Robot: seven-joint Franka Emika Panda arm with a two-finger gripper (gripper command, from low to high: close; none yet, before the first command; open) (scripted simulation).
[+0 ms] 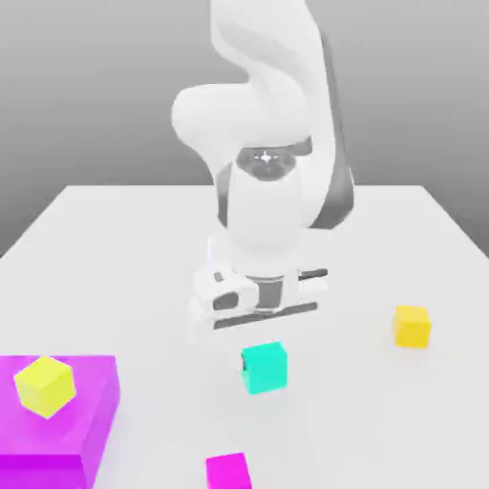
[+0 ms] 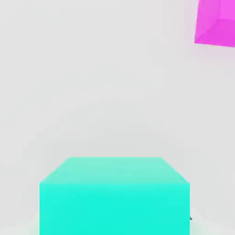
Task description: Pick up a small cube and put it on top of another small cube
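White and bulky, the tool (image 1: 256, 320) sits low over the counter (image 1: 401, 229) with its jaws drawn together, just behind the turquoise cube (image 1: 264, 368), which is held in the air, clear of the counter; the jaws grip it. The hand view shows the cube (image 2: 114, 195) close up, squarely ahead. To do this step well, I judge the grip should be confirmed with a slow, straight lift before any sideways travel. The golden-yellow cube (image 1: 413, 326) waits well apart toward the exterior view's right. The small magenta cube (image 1: 228, 472), big magenta block (image 1: 81, 411) and lemon-yellow cube (image 1: 45, 386) lie away from that path.
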